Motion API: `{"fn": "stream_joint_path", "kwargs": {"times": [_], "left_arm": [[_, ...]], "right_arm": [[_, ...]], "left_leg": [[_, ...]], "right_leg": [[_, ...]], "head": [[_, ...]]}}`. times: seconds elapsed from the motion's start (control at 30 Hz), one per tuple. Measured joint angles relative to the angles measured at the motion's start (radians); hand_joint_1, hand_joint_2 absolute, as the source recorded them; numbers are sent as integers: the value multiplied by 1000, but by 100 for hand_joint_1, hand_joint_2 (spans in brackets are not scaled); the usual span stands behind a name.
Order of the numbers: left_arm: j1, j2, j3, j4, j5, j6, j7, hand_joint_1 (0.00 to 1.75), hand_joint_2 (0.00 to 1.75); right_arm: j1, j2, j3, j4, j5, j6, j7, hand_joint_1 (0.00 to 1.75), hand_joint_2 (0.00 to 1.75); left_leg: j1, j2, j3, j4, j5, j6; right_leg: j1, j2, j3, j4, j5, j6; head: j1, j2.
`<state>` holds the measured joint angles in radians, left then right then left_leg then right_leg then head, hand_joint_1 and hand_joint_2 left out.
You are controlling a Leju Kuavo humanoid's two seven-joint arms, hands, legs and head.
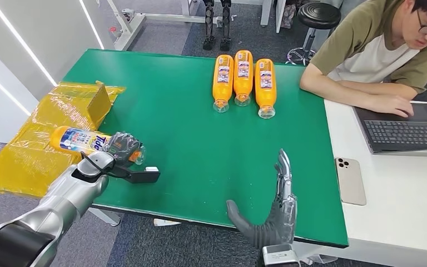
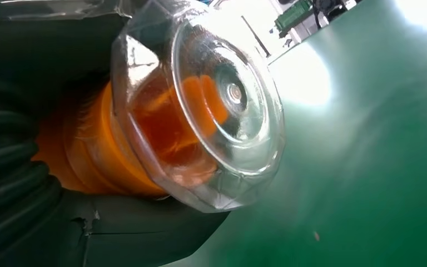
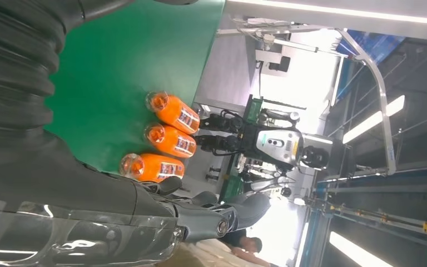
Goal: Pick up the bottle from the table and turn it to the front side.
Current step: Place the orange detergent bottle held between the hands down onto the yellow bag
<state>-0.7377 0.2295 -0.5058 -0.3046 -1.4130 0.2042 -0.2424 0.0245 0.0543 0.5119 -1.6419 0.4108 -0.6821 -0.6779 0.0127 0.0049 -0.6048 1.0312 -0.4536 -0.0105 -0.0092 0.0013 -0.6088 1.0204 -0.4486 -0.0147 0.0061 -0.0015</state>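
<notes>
A long green-topped table (image 1: 200, 128) fills the middle of the scene. At its near left edge lies an orange plastic detergent bottle (image 1: 80, 139) on its side, its clear cap (image 2: 222, 105) pointing right, with the robot's left hand (image 1: 121, 148) wrapped around its neck end. Left of it, crinkled yellow plastic sheeting (image 1: 28, 150) spreads off the table's left side. At the far middle, three orange bottles (image 1: 243, 80) lie side by side, caps toward the near edge. The right hand (image 1: 275, 208) stands over the near edge, right of centre. A white desk (image 1: 400, 189) adjoins on the right, bearing a pale smartphone (image 1: 350, 180) near the seam and a dark laptop (image 1: 403, 130) farther right, where a seated person (image 1: 378, 55) leans.
</notes>
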Motion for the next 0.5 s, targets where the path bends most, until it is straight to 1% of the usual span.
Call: {"fn": "stream_joint_path", "kwargs": {"times": [0.03, 0.07, 0.1, 0.13, 0.17, 0.33, 0.5], "left_arm": [[5, -2, 0, 2, 2, 2, 4, 114, 175], [9, -3, 0, 3, 4, 2, 9, 70, 175], [13, -5, 0, 5, 6, 3, 16, 35, 175], [16, -6, 0, 6, 8, 2, 24, 4, 175], [18, -7, 0, 7, 10, 2, 33, 0, 175], [19, -14, 1, 9, 25, -5, 65, 0, 175], [17, -18, 12, 9, 49, -8, 70, 0, 175]], "right_arm": [[-1, 0, 2, 0, 0, 0, 3, 0, 175], [-2, -1, 4, 0, -1, 0, 6, 0, 175], [-2, -2, 5, 0, -1, 0, 7, 0, 175], [-3, -3, 7, 0, -2, 0, 8, 0, 175], [-4, -4, 8, 0, -3, 0, 8, 0, 175], [-5, -6, 12, 0, -3, 0, 6, 0, 175], [-4, -6, 12, -2, 4, 0, 4, 0, 175]], "left_leg": [[0, 0, 0, 0, 0, 0], [0, 0, 0, 0, 0, 0], [0, 0, 0, 0, 0, 0], [0, 0, 0, 0, 0, 0], [0, 0, 0, 0, 0, 0], [0, 0, 1, 0, 0, 0], [0, 1, 2, 0, 0, 0]], "right_leg": [[0, 0, 0, 0, 0, 0], [0, 0, 0, 0, 0, 0], [0, 0, 0, 0, 0, 0], [0, 0, 0, 0, 0, 0], [0, 0, 0, 0, 0, 0], [0, 0, 0, 0, 0, 0], [0, 0, 1, 0, 0, 0]], "head": [[0, 0], [0, 0], [0, 0], [0, 0], [0, 0], [0, 0], [0, 0]]}}
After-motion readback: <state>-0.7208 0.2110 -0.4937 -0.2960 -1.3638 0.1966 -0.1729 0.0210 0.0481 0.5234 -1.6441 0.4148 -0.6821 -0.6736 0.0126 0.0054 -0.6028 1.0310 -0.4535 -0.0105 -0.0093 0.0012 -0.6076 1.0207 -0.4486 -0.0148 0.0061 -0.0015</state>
